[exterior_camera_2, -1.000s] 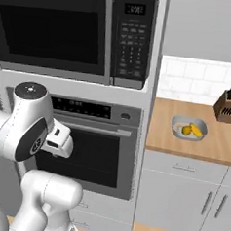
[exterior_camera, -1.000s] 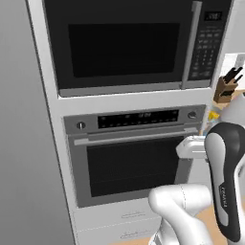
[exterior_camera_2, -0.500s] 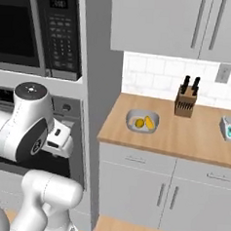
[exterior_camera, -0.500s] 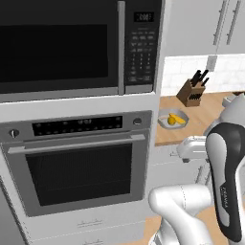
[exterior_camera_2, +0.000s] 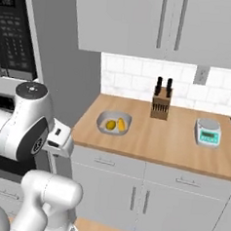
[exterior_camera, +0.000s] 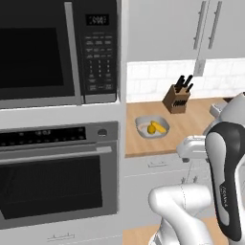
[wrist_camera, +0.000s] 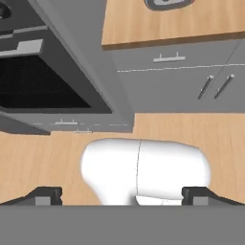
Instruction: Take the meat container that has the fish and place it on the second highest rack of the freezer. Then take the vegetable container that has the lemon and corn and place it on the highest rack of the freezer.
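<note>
Nothing is in the claw [wrist_camera: 122, 196]: its two dark tips stand wide apart, pointing down at the wooden floor [wrist_camera: 43, 158]. Up ahead of it on the counter [exterior_camera_2: 155, 140] waits the grey bowl [exterior_camera_2: 114, 123] with lemon [exterior_camera_2: 110, 125] and corn [exterior_camera_2: 121, 123] side by side, untouched. No fish or freezer visible here, so judging from this, only the lemon and corn delivery looks yet to do.

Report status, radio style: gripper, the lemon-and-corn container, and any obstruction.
Gripper open, empty, aimed at the floor. Lemon and corn container sits untouched on counter. Knife block behind it, apart.
</note>
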Controlling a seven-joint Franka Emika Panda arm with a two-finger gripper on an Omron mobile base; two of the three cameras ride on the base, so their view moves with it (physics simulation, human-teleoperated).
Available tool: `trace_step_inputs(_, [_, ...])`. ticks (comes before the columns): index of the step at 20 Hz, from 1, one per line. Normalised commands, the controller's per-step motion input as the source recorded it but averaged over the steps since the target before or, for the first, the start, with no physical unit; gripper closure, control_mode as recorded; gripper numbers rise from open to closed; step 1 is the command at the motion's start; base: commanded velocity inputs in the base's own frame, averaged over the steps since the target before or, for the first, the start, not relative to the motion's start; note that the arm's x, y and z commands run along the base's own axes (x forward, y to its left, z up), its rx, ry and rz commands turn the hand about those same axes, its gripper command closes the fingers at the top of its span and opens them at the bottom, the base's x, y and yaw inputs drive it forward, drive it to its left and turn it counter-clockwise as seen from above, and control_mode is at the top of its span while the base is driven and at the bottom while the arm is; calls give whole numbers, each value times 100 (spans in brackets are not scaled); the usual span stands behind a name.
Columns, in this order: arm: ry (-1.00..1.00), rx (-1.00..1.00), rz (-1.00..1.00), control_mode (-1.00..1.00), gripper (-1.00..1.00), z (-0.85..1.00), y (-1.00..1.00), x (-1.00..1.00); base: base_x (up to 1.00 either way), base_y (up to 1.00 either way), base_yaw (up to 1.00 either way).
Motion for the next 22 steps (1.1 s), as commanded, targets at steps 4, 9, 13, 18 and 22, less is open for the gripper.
trace_step_inputs(4, [0,0,0,100,-100,0,0,0,0,-56,20])
trace_step_inputs(9, [0,0,0,100,-100,0,0,0,36,-51,5])
trace_step_inputs(13, [0,0,0,100,-100,0,0,0,46,-41,-1])
trace_step_inputs(18, [0,2,-1,-100,-100,0,-7,4,8,-6,-1])
trace_step_inputs(22, [7,1,-16,-100,-100,15,0,67,0,0,0])
